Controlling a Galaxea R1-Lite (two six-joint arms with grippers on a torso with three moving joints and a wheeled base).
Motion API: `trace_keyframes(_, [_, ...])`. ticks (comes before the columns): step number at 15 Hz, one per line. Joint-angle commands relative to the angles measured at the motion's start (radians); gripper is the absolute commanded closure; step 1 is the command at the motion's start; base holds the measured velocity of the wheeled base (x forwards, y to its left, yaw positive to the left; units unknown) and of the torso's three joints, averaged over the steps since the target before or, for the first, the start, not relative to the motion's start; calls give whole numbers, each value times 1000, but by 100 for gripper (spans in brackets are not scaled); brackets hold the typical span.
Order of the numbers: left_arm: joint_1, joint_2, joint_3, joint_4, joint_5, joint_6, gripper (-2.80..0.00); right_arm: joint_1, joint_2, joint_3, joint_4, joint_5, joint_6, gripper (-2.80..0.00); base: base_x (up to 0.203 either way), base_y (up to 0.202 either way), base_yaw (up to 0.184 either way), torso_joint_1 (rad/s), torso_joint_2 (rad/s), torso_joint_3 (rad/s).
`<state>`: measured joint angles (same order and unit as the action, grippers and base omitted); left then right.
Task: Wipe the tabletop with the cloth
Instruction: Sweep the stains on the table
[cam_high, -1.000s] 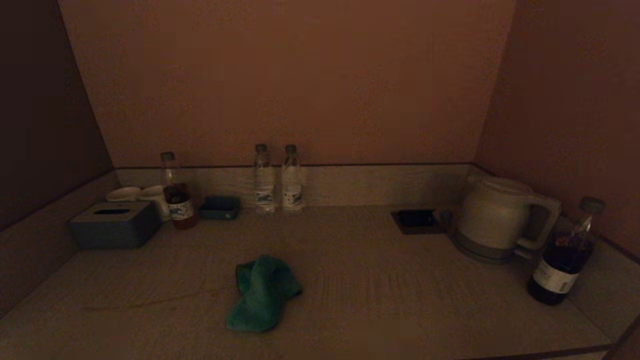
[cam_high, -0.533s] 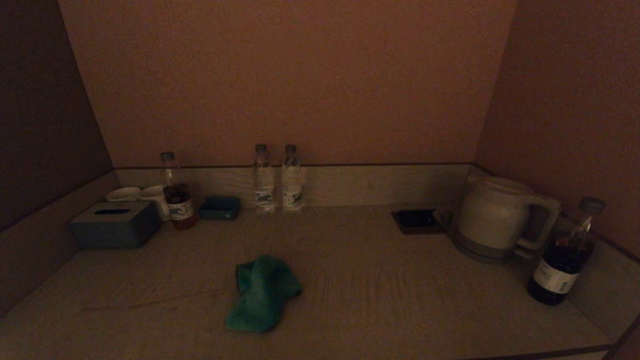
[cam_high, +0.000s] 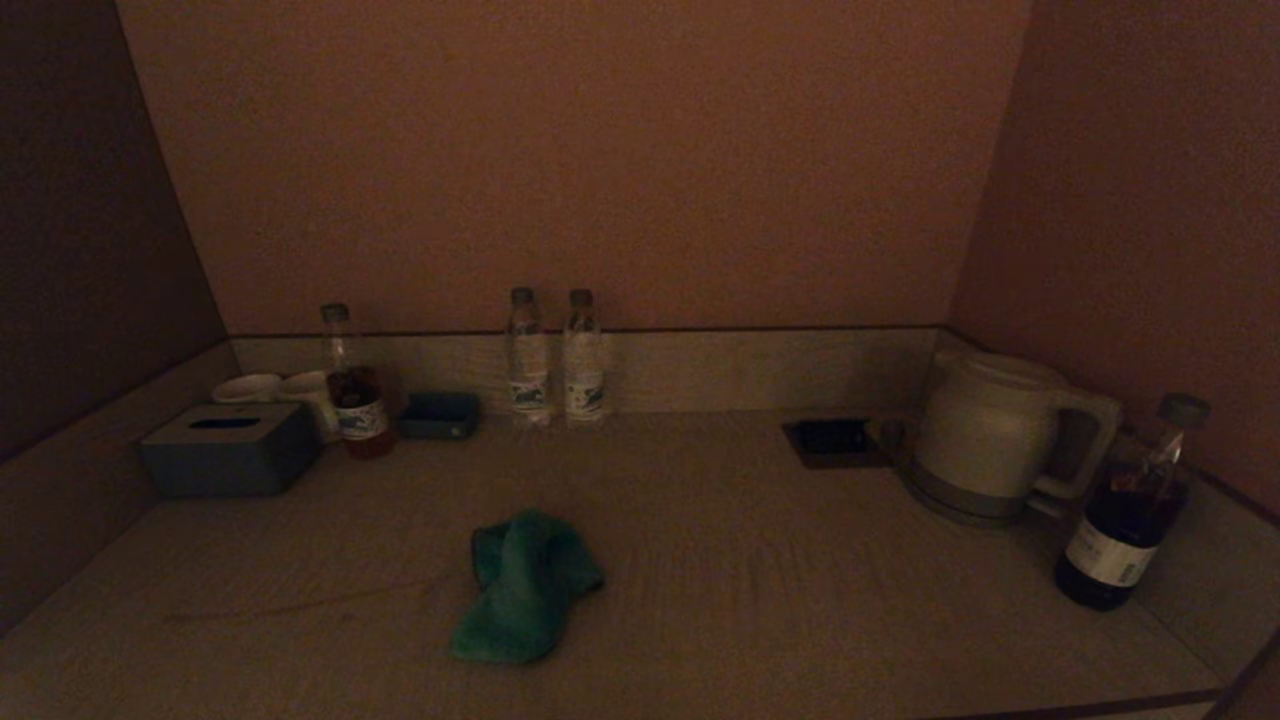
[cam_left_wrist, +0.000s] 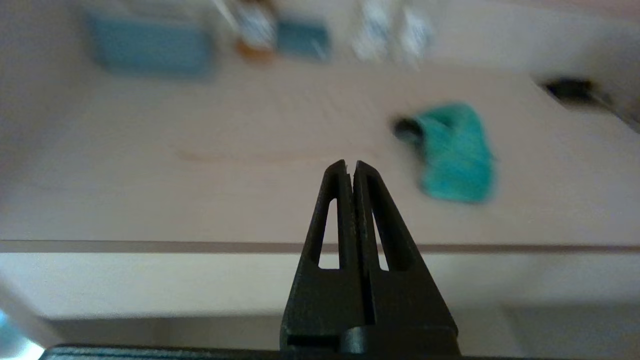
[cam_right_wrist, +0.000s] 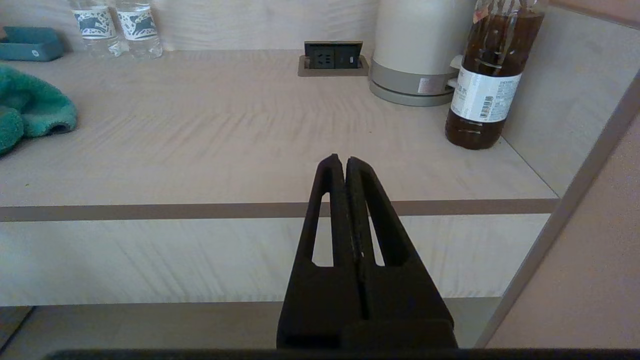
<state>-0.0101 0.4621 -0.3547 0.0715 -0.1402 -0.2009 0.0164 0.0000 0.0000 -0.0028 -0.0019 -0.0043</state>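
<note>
Head view: one cloth (cam_high: 525, 586), teal-green, fuzzy and crumpled into a soft lump, on the near middle of the tabletop (cam_high: 780, 600), slightly left of centre. One wide flat surface, light grey-beige, streaked with fine wood grain, edged by a low matching rim.

Nearest of all, off the table's near edge and absent from the head view: two black grippers, each a pair of slotted tapering fingers. Left gripper (cam_left_wrist: 351, 164) raised at the near edge, pointed across the table, fingers pressed together on nothing, cloth (cam_left_wrist: 452, 150) further in and to its right, untouched. Right gripper (cam_right_wrist: 340, 159) parked at the near edge on the right side, level, fingers likewise pressed together and empty.

Further right: one tall bottle (cam_high: 1128, 505), dark liquid, pale label, grey cap, upright by the right rim. Just beyond it, one white rounded kettle (cam_high: 990, 432) on a grey base, handle to the right. Left of the kettle, one dark rectangular socket panel (cam_high: 832, 440) set flush in the surface.

Far left: one dark blue-grey tissue box (cam_high: 228, 448), squarish, slot on top; behind it two white cups (cam_high: 282, 390); beside those one smaller bottle (cam_high: 355, 388) of reddish-brown liquid; then one small teal tray (cam_high: 440, 414).

Farthest, against the back rim: two clear water bottles (cam_high: 555, 360), side by side, upright.
</note>
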Motion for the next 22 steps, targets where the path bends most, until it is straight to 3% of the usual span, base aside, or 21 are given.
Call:
trace_keyframes(1, [-8, 394, -96, -3, -49, -24, 0, 0, 2, 0, 0, 0, 0, 0, 0, 0, 0, 0, 0, 0])
trace_keyframes(4, [-67, 865, -278, -11, -138, -79, 0, 0, 2, 0, 0, 0, 0, 0, 0, 0, 0, 0, 0, 0])
trace_keyframes(7, [-179, 1173, -530, -18, -251, -163, 0, 0, 2, 0, 0, 0, 0, 0, 0, 0, 0, 0, 0, 0])
trace_keyframes(9, [-267, 1275, -662, -20, -347, -225, 0, 0, 2, 0, 0, 0, 0, 0, 0, 0, 0, 0, 0, 0])
trace_keyframes(10, [-280, 1285, -675, -21, -371, -244, 0, 0, 2, 0, 0, 0, 0, 0, 0, 0, 0, 0, 0, 0])
trace_keyframes(13, [-358, 1388, -786, -20, -388, -312, 0, 0, 2, 0, 0, 0, 0, 0, 0, 0, 0, 0, 0, 0])
trace_keyframes(16, [-415, 1474, -868, -20, -385, -373, 0, 0, 2, 0, 0, 0, 0, 0, 0, 0, 0, 0, 0, 0])
trace_keyframes(19, [-423, 1502, -905, -1, -328, -389, 0, 0, 2, 0, 0, 0, 0, 0, 0, 0, 0, 0, 0, 0])
trace_keyframes(22, [-444, 1529, -953, 102, -124, -381, 0, 0, 2, 0, 0, 0, 0, 0, 0, 0, 0, 0, 0, 0])
